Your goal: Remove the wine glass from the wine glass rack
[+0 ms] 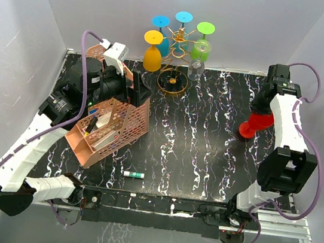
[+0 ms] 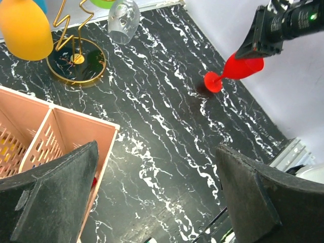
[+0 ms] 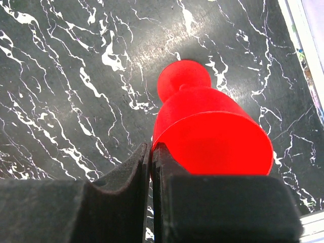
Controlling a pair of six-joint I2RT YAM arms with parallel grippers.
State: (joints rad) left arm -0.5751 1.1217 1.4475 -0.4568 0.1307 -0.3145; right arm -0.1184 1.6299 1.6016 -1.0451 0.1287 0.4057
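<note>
The gold wire wine glass rack [image 1: 176, 56] stands at the back of the table on its ring base [image 2: 76, 63]. Yellow [image 1: 153, 54], blue [image 1: 161, 23], teal [image 1: 184, 17], green [image 1: 204, 38] and clear [image 1: 196, 69] glasses hang from it upside down. A red wine glass [image 1: 253, 125] is off the rack at the right, tilted, its foot at the table surface. My right gripper [image 3: 152, 148] is shut on its rim [image 3: 212, 131], pinching the wall. My left gripper [image 2: 157, 182] is open and empty, over the edge of the pink organizer.
A pink mesh organizer [image 1: 112, 129] holding pens sits at the left under my left arm. A white marker with a green cap [image 1: 133, 174] lies near the front edge. White walls close in on three sides. The table's right edge [image 3: 298, 30] is next to the red glass.
</note>
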